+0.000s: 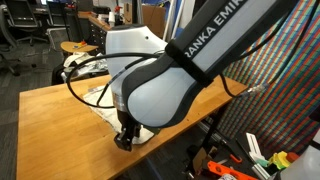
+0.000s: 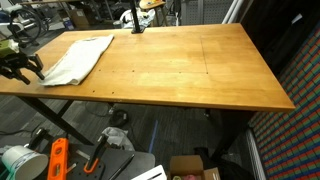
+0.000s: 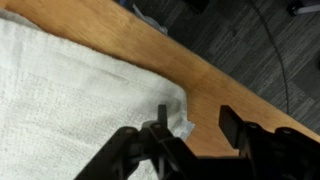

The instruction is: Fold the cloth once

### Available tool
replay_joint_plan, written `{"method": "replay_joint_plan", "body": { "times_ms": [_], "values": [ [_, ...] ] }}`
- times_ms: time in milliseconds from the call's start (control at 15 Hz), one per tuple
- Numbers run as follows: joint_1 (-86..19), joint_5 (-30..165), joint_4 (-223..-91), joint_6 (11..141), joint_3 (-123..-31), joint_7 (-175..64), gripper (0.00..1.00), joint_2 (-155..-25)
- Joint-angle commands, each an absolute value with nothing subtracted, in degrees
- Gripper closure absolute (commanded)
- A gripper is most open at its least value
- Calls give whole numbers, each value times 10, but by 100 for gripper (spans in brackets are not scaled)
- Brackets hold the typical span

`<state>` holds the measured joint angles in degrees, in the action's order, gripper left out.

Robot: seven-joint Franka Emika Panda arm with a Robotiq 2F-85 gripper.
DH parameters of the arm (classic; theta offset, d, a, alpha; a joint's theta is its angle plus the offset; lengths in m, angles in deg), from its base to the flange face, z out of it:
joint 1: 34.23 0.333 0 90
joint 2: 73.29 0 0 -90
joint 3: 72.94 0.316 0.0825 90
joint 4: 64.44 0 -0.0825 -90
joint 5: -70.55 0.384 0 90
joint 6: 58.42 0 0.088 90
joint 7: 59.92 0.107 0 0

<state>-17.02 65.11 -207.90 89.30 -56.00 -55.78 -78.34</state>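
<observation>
A white cloth (image 2: 80, 58) lies flat near a corner of the wooden table (image 2: 190, 70). In the wrist view the cloth (image 3: 70, 90) fills the left side, with one corner near the table's edge. My gripper (image 3: 197, 128) is open and low over that corner. One finger is over the cloth's corner, the other over bare wood. In both exterior views the gripper (image 1: 125, 138) (image 2: 20, 65) sits at the table's edge by the cloth (image 1: 103, 117). Nothing is held.
The table's edge (image 3: 200, 70) runs just beyond the cloth corner, with dark floor past it. Beside the table lie an orange tool (image 2: 57, 160), a bucket (image 2: 15, 162) and a box (image 2: 190, 168). Office chairs (image 1: 25, 30) stand behind.
</observation>
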Motion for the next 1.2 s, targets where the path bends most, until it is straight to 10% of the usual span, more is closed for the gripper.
{"method": "replay_joint_plan", "body": {
  "times_ms": [0, 1133],
  "values": [
    [-172, 603, -2076, 914, -578, -510, 10, -753],
    [-190, 588, -1776, 769, -641, -458, 0, -946]
  ]
}}
